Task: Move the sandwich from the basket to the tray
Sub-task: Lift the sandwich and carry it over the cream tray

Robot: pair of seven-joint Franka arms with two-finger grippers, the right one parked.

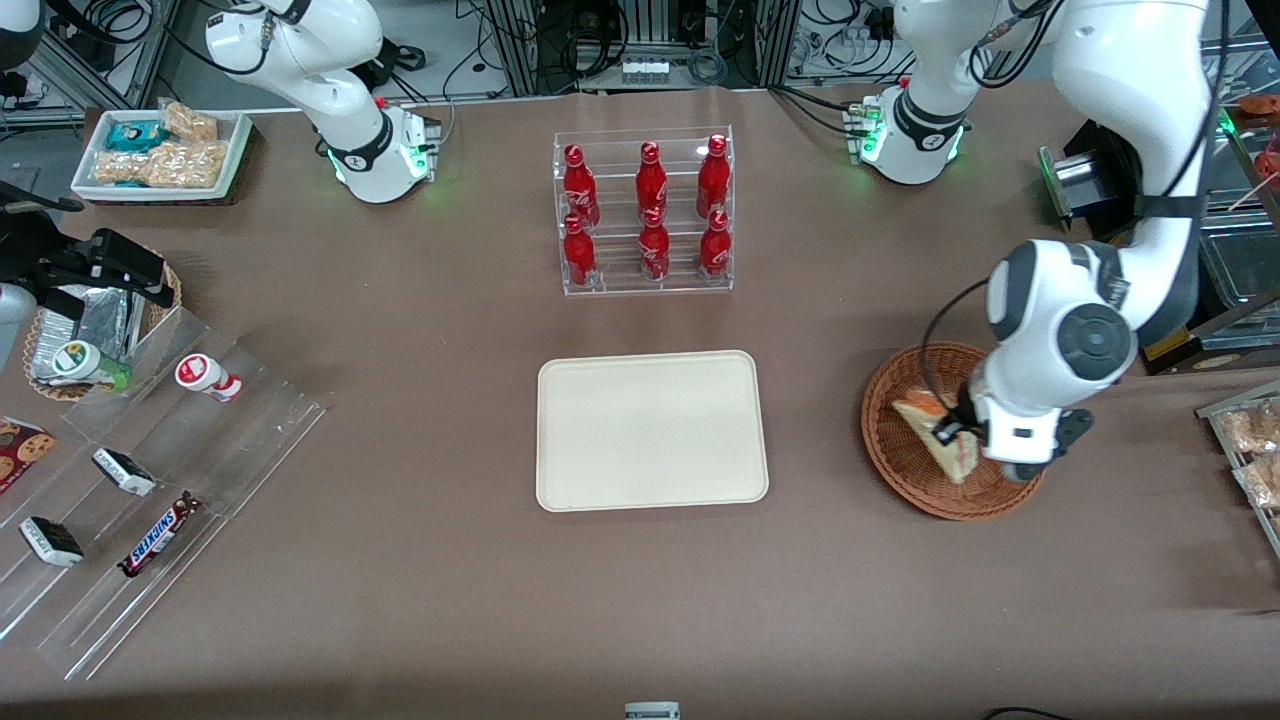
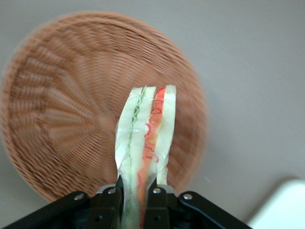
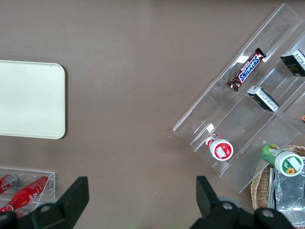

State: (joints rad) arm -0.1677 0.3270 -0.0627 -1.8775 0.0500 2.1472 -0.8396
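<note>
Clamped on the sandwich (image 2: 145, 143), the hand (image 2: 135, 193) holds it above the basket (image 2: 62, 105).

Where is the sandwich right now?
The gripper is shut on the sandwich and holds it just above the basket, toward the working arm's end of the table. The tray lies beside the basket.

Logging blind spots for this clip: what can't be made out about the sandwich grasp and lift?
- Gripper fingers: front view, hidden by the wrist and the sandwich.
- Clearance between sandwich and basket: front view looks from above; left wrist view is motion-blurred.
- Sandwich's gripped end: left wrist view, cut off by the frame edge.
</note>
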